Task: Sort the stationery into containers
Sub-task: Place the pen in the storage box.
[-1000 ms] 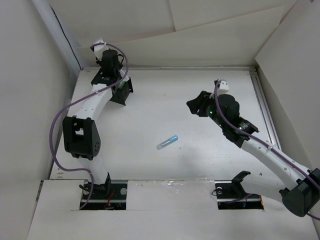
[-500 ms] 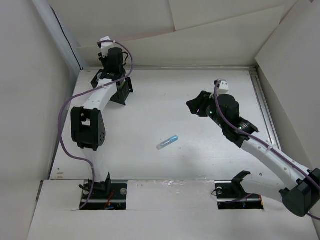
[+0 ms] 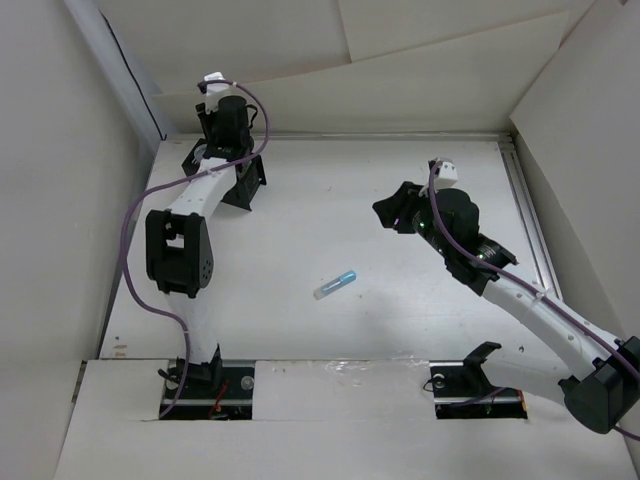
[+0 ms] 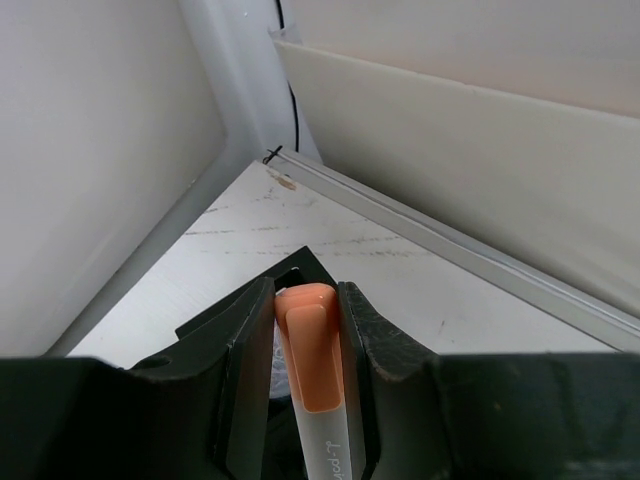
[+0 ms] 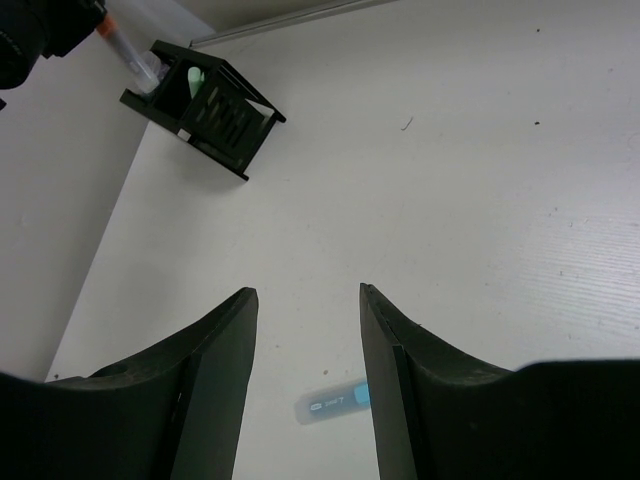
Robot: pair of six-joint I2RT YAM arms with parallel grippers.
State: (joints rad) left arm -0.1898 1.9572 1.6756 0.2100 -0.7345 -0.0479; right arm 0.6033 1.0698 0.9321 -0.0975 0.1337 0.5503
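Observation:
My left gripper [image 4: 305,300] is shut on an orange highlighter [image 4: 312,350], whose cap sticks up between the fingers. It hangs right above the black mesh organiser [image 3: 247,183] at the table's far left; a corner of that box [image 4: 300,262] shows just beyond the cap. The right wrist view shows the organiser [image 5: 215,110] with a green highlighter [image 5: 195,78] standing in it and the orange highlighter [image 5: 125,45] over its far side. A blue highlighter [image 3: 335,283] lies flat mid-table. My right gripper [image 3: 390,212] is open and empty, raised above the table, with the blue highlighter [image 5: 335,403] below its jaws.
White cardboard walls enclose the table on the left, back and right; the organiser stands close to the back-left corner. A metal rail [image 4: 470,255] runs along the foot of the back wall. The arm bases [image 3: 210,385] sit at the near edge.
The left arm has shifted slightly right and back, bringing its wrist over the organiser with the orange highlighter still held. The right arm and blue highlighter have not moved.

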